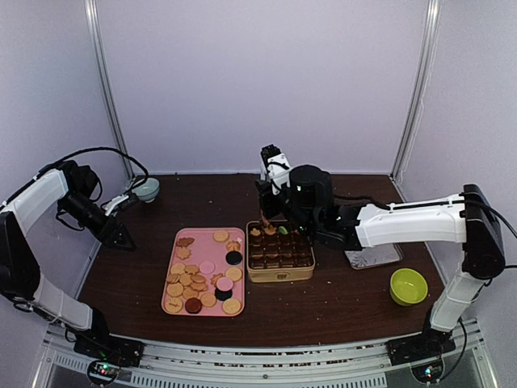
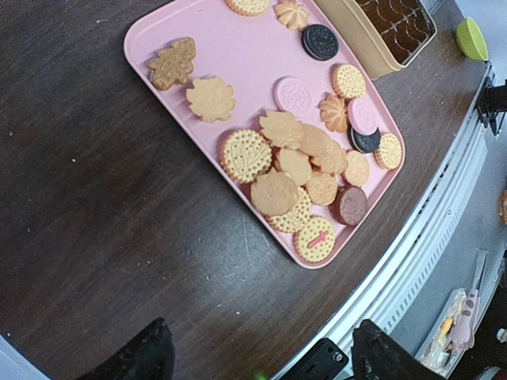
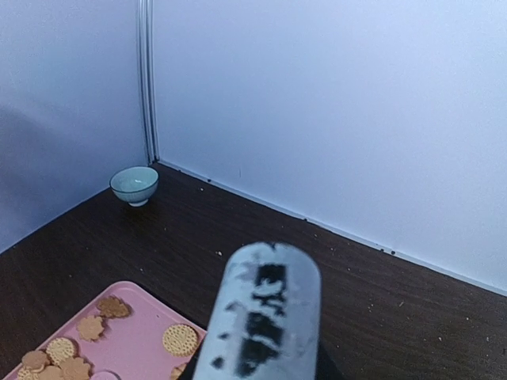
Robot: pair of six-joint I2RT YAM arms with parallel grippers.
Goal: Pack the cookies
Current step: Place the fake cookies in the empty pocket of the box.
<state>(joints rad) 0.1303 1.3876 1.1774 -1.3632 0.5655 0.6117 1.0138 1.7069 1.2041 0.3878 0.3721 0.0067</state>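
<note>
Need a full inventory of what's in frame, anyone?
cookies: about twenty, mostly tan, some dark or pink, on the pink tray; a few more in the box's far row
pink tray: 1, centre-left
box: 1, tan, divided, right of tray
small bowl: 1, pale teal, far left
green bowl: 1, near right
metal tray: 1, silver, under right arm
table: 1, dark brown
left gripper: jaws open, empty
right gripper: over box; jaws unclear

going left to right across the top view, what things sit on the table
teal bowl → pink tray → tin → foil tray → green bowl
</note>
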